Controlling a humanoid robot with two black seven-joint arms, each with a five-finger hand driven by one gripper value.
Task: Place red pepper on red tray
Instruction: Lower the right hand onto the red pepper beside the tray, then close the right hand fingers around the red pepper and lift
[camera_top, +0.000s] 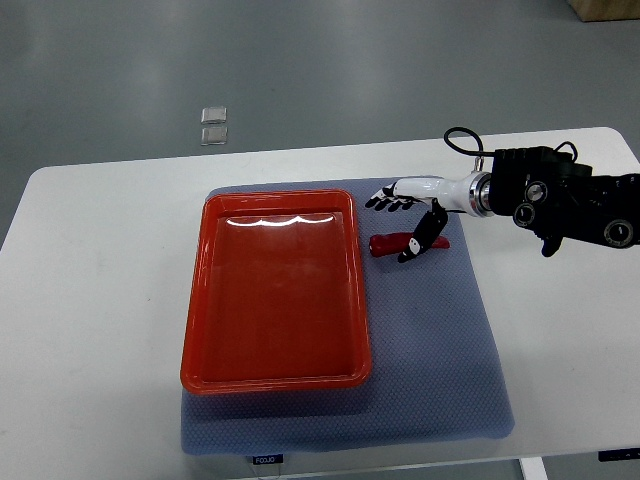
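Observation:
A small red pepper (392, 243) lies on the blue-grey mat (440, 340), just right of the red tray (205, 290). My right hand (408, 215) reaches in from the right edge and hovers over the pepper. Its fingers (385, 201) are spread toward the tray's upper right corner, and the thumb (422, 240) hangs down across the pepper's right end. Nothing is gripped. The tray holds nothing. My left arm does not show.
The mat lies on a white table (90, 300), with the tray on its left half. Two small clear packets (213, 124) lie on the grey floor beyond the table's far edge.

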